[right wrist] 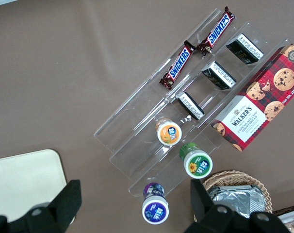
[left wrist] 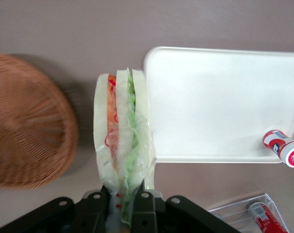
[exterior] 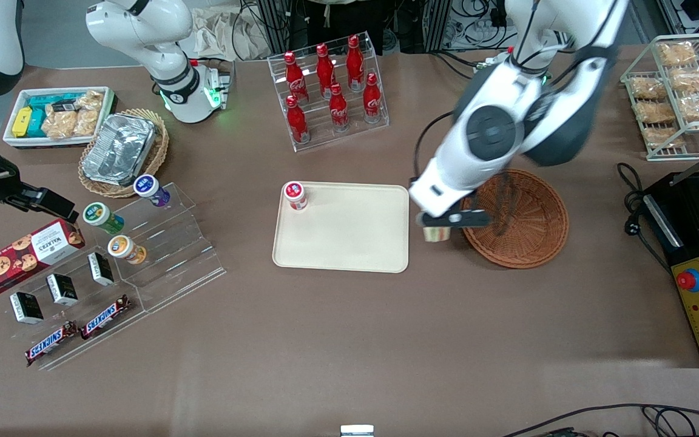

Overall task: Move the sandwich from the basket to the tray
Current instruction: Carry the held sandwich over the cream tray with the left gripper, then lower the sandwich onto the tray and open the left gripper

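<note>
Sandwich [left wrist: 122, 131] base hidden in hand [left wrist: 122, 204]

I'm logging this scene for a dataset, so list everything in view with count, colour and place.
sandwich: 1, white with green, orange and red filling, held over the table between basket and tray
basket: 1, reddish-brown wicker, toward the working arm's end
tray: 1, cream, mid-table
small jar: 1, red and white, in a tray corner
cola bottles: 6, red, in a clear rack
foil pan: 1, silver, in a tan basket
cookie box: 1, red
chocolate bars: 2, brown
gripper: 1, black, between tray and basket, shut on the sandwich
</note>
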